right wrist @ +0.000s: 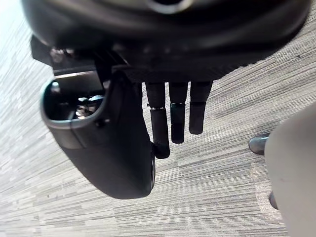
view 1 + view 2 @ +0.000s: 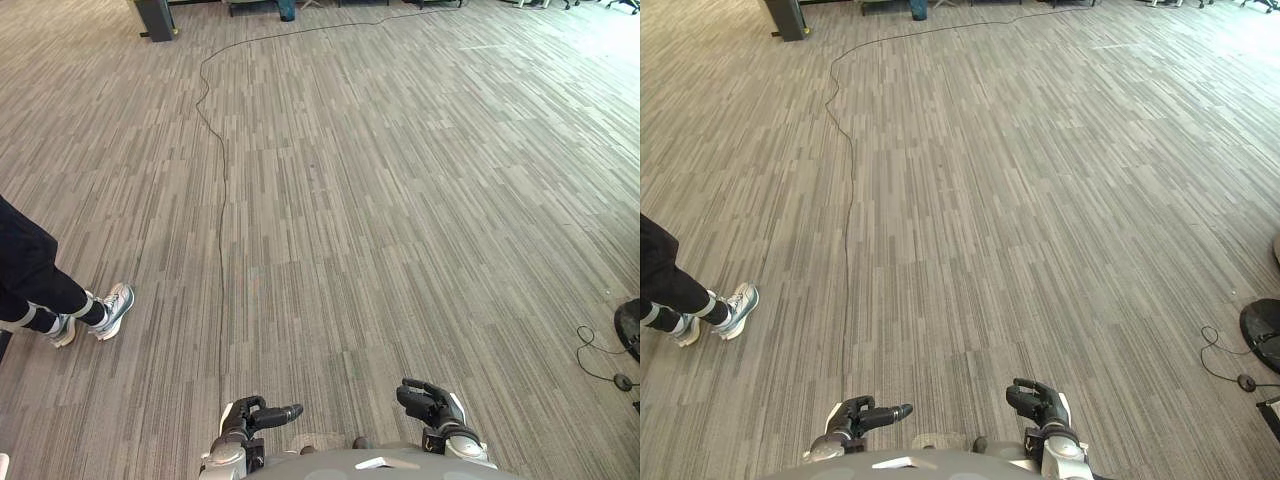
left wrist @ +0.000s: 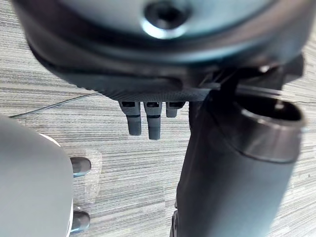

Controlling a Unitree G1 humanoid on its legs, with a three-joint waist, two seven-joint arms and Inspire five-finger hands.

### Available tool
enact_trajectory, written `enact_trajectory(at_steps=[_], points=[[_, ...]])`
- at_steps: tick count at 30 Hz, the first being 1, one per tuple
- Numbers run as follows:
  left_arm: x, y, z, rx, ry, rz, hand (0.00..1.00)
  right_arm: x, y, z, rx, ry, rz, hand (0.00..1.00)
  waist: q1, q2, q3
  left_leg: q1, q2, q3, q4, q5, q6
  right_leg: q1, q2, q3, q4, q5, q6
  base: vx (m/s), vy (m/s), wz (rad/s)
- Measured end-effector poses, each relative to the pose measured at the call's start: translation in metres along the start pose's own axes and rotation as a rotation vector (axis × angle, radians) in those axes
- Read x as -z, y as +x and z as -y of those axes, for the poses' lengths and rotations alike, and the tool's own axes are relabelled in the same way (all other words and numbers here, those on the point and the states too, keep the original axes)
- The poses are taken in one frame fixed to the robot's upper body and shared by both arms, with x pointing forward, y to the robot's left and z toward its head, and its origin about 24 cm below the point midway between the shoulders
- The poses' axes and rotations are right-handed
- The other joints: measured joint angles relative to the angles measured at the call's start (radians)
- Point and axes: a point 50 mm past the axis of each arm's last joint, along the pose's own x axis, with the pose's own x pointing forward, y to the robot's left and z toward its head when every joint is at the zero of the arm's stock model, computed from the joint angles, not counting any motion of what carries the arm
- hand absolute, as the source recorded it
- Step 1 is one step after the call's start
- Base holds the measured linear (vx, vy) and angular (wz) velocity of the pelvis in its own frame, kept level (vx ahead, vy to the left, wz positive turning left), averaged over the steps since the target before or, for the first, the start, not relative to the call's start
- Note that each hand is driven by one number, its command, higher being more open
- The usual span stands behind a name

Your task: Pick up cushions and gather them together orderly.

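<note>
Left hand (image 2: pixel 252 416) and right hand (image 2: pixel 428 404) hang empty at six o'clock, fingers relaxed; shoes (image 2: pixel 114 309) at nine; wrist views show carpet (image 3: pixel 143 177) beneath.

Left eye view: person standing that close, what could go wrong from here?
1. Person's shoes stand near on the robot's left; a step or left hand swing that way could hit them.
2. Dark round base lies on the floor to the right: a trip risk if it walks there.

Two hands (image 2: pixel 256 416) (image 2: pixel 428 402), one person (image 2: pixel 32 278)
</note>
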Motion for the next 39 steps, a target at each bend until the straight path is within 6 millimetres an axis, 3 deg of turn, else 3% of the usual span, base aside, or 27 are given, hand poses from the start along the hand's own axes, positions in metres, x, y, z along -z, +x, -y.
enact_trajectory(at_steps=[18, 39], points=[[0.002, 0.000, 0.000, -0.001, 0.002, -0.012, 1.00, 0.004, 0.001, 0.002, 0.015, 0.033, -0.033, 1.00, 0.002, -0.006, -0.001, 0.021, 0.000, -0.007, -0.012, 0.005, 0.008, 0.026, 0.000, -0.015, -0.012, 0.000, 0.000, -0.03, -0.017, 0.02], [-0.001, 0.002, -0.002, 0.004, 0.010, -0.010, 1.00, 0.012, 0.001, 0.002, 0.037, 0.160, -0.089, 1.00, 0.007, -0.031, 0.000, 0.009, -0.005, -0.061, -0.043, 0.016, 0.012, 0.023, -0.002, -0.080, -0.024, -0.020, -0.002, -0.02, -0.028, 0.07]])
